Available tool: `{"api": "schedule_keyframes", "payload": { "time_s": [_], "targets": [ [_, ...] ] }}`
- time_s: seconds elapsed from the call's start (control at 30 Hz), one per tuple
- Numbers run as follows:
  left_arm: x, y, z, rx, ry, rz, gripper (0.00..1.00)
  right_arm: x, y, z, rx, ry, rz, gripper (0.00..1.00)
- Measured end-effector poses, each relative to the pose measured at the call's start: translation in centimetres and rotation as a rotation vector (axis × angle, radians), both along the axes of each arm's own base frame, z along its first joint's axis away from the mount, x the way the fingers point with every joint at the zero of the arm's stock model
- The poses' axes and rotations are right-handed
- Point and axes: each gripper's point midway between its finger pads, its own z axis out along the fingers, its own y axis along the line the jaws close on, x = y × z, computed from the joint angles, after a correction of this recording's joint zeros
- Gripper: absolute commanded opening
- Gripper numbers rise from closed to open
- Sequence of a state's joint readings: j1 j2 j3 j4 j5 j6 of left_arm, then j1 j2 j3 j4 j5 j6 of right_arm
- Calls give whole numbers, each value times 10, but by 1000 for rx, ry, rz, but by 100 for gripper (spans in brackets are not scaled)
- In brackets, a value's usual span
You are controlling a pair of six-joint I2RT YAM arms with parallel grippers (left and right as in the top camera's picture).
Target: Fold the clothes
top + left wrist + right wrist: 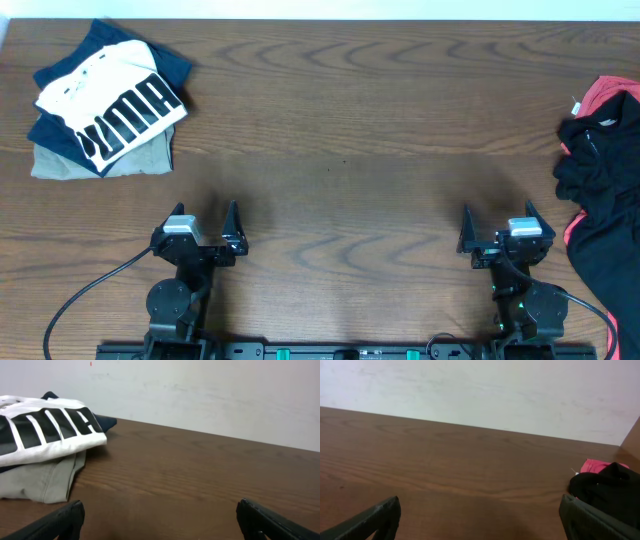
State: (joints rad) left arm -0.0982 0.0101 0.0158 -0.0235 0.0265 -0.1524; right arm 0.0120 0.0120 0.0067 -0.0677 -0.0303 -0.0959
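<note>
The left claw (206, 214) is wide open and holds nothing. The right claw (497, 216) is wide open too, and it also holds nothing. Both sit at the near side of the table (340, 130), well apart from each other. The black clothes (600, 190) lie in a heap at the right edge of the table, near the right claw but not touching it. A red shirt (612, 92) touches the heap at the back. A white shirt (110, 100) lies on a pile in the far left corner.
</note>
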Motion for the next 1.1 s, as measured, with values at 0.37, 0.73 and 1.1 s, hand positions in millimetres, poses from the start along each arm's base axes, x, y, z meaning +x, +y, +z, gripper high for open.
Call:
{"api": "schedule_keyframes", "payload": {
  "time_s": [0.37, 0.73, 1.1],
  "targets": [
    [0, 0, 0, 0, 0, 0, 98, 0, 0, 0, 0, 0, 0, 99],
    [0, 0, 0, 0, 0, 0, 98, 0, 0, 0, 0, 0, 0, 99],
    [0, 0, 0, 0, 1, 0, 98, 0, 0, 0, 43, 2, -3, 99]
  ]
}}
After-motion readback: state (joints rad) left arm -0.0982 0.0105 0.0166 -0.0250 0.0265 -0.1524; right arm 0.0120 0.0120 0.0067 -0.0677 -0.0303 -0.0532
